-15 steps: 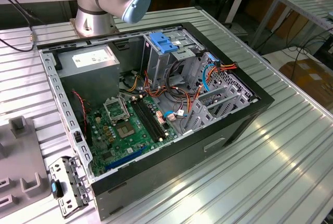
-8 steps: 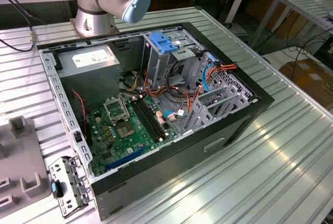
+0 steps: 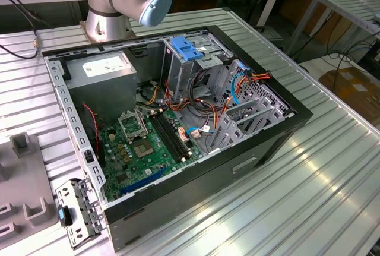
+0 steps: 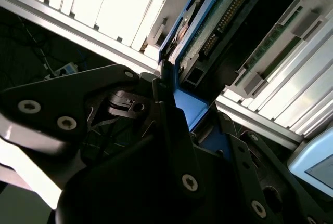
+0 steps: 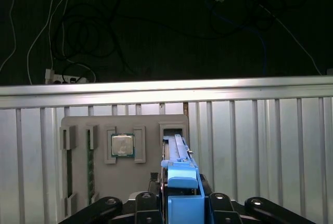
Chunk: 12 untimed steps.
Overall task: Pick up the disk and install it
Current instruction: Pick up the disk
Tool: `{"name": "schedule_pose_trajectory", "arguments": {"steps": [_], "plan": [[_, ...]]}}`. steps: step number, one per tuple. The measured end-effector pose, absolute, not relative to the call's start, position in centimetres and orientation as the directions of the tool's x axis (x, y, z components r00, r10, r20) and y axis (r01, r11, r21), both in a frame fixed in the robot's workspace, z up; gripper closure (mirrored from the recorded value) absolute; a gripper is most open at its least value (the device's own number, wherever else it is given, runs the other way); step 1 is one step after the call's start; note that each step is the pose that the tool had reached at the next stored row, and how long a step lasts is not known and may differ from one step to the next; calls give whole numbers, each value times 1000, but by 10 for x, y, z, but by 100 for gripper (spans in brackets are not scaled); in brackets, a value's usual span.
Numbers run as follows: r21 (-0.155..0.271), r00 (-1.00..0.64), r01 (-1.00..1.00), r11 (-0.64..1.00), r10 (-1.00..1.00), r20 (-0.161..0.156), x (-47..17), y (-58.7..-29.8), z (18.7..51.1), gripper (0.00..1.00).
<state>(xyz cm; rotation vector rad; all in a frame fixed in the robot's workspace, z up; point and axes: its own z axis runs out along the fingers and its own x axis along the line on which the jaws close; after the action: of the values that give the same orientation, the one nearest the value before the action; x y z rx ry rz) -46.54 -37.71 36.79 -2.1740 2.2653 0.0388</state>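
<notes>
We find the disk point(image 5: 177, 150) standing on its edge in a slot of the grey fixture tray point(image 5: 78, 125), which lies on the ribbed aluminium table point(image 5: 260, 146) near its border. A processor point(image 5: 122, 145) and a memory stick point(image 5: 90, 161) sit in neighbouring pockets of the same tray. The gripper point(image 5: 181, 181) is over the disk's upper end, and its fingers point(image 4: 169, 115) are closed on the disk, one against each broad side, just behind the blue rail. In the second wrist view we see the bare circuit board and connector on one face.

We judge the disk stiff and fairly heavy for its size, so it should not bend, but it will not forgive a knock or a drop. The metal faces look smooth and could slip under a weak hold. We would grip the flat sides squarely and stay off the board, the connector and the thin plastic rails, which may flex. The open computer case point(image 3: 196, 190) lies on the table, in the exterior view
</notes>
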Motion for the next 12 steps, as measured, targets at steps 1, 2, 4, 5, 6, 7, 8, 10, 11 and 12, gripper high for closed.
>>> {"name": "schedule_pose_trajectory", "arguments": {"steps": [1,2,4,5,6,7,8,10,11,12], "plan": [[17,-41,-999,41,-999,-18,-465,-377,368,63],[17,-41,-999,41,-999,-18,-465,-377,369,63],[17,-41,-999,41,-999,-18,-465,-377,369,63],[17,-41,-999,41,-999,-18,-465,-377,369,63],[17,-41,-999,41,-999,-18,-465,-377,370,63],[17,-41,-999,41,-999,-18,-465,-377,370,63],[17,-41,-999,41,-999,-18,-465,-377,371,63],[17,-41,-999,41,-999,-18,-465,-377,372,63],[17,-41,-999,41,-999,-18,-465,-377,372,63],[17,-41,-999,41,-999,-18,-465,-377,373,63]]}}
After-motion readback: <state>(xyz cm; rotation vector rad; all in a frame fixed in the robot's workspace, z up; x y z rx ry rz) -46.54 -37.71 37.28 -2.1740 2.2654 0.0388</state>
